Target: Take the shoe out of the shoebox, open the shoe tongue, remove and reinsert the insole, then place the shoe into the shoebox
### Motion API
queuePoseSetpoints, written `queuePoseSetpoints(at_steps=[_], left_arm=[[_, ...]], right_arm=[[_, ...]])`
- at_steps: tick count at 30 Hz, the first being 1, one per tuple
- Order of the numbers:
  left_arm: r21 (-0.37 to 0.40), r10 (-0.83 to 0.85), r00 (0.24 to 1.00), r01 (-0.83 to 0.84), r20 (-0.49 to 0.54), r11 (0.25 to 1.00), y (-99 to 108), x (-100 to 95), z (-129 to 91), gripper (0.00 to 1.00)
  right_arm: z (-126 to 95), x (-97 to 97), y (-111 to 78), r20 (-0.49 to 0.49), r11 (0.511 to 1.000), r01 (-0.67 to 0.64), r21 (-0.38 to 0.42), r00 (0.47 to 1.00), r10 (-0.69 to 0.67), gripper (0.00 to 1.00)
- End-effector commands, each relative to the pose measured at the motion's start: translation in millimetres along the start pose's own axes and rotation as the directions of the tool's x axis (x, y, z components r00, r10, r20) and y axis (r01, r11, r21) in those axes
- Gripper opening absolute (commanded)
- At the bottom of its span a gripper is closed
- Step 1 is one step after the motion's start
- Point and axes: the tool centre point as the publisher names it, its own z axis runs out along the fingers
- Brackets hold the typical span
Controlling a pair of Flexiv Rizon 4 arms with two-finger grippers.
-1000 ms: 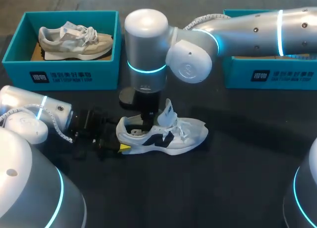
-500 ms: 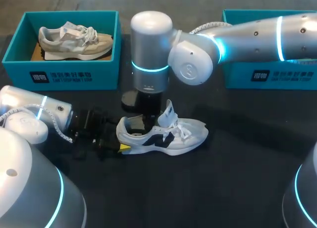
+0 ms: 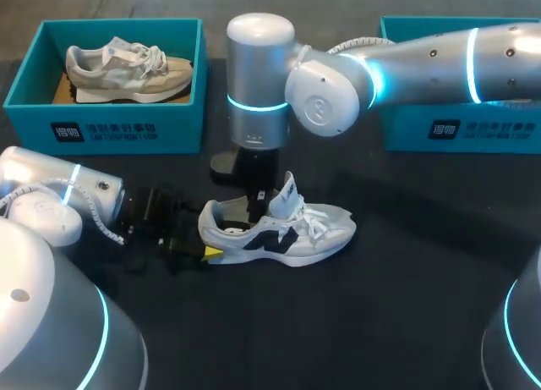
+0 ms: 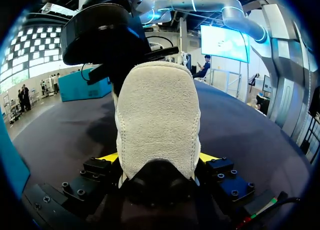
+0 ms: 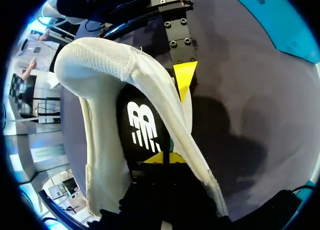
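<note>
A white shoe with a black side logo lies on its sole mid-table, tongue raised. Its suede heel sits between the two yellow fingertips of my left gripper, which touch it from both sides. My right arm comes in from the right, and its gripper stands straight down inside the shoe's opening behind the tongue. In the right wrist view the right gripper has its tips shut together against the black insole. I cannot see whether the insole is pinched.
A teal shoebox at the back left holds a beige shoe. A second teal shoebox stands at the back right, its inside hidden by my right arm. Dark tabletop lies in front of and right of the white shoe.
The right wrist has shifted slightly to the right above the shoe, and its fingers have closed together inside the opening. The left arm and the shoe have stayed put.
</note>
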Motion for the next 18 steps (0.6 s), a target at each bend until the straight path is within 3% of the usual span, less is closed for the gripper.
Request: queuePoseSetpoints(at_steps=[1,18], left_arm=[[-0.001,0.0,1.0,0.0,-0.001,1.0,2,-0.3,2,0.0],[-0.001,0.0,1.0,0.0,-0.001,1.0,2,-0.3,2,0.0]], right_arm=[[31,-0.5,0.2,-0.003,1.0,-0.004,0.005,1.0,0.004,0.0],[-7,17.9,-18.9,0.006,1.0,0.022,-0.022,1.0,-0.022,0.0]])
